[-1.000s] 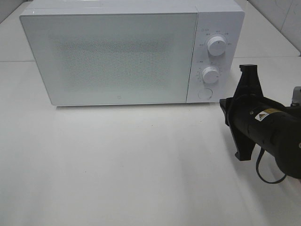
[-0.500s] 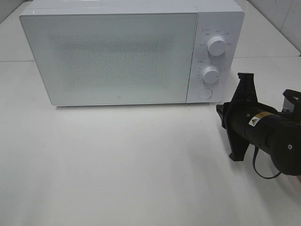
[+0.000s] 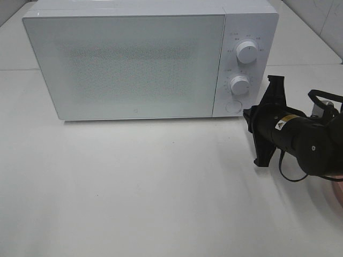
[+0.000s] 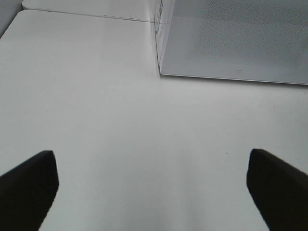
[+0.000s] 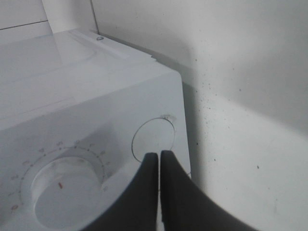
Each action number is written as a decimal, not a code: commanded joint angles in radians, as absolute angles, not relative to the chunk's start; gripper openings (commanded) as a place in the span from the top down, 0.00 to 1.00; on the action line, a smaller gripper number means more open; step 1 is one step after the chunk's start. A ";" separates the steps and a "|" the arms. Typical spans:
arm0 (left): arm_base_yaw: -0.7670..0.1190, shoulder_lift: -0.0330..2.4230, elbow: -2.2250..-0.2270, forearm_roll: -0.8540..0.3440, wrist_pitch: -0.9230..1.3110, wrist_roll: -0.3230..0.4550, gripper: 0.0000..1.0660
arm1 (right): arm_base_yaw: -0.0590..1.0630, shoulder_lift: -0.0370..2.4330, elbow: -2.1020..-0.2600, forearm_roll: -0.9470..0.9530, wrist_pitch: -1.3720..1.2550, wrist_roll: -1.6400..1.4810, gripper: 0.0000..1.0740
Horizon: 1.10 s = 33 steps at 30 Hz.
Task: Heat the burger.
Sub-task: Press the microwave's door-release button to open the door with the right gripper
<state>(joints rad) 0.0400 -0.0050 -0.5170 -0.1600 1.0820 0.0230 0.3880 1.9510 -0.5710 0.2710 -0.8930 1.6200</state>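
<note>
The burger is not in view in any frame. The white microwave (image 3: 150,59) stands at the back of the table with its door closed. My right gripper (image 3: 246,114) is shut and empty, its tips just right of the round door button (image 3: 233,106). In the right wrist view the shut fingertips (image 5: 159,156) sit at the edge of that button (image 5: 154,137), next to the lower dial (image 5: 62,185); I cannot tell if they touch. My left gripper (image 4: 154,192) is open and empty over bare table, in front of the microwave's left corner (image 4: 161,72).
Two dials (image 3: 247,51) (image 3: 240,84) sit above the button on the microwave's panel. A thin pink edge (image 3: 335,180) shows under my right arm at the right border. The white table (image 3: 134,182) stretches in front of the microwave.
My right arm has moved left and towards the microwave, bringing the shut gripper close to the round button. The microwave has not moved.
</note>
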 commanded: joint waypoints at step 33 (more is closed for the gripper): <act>0.044 -0.023 -0.516 -0.160 1.066 0.023 0.06 | 0.338 2.096 -0.789 0.192 -0.878 1.649 1.00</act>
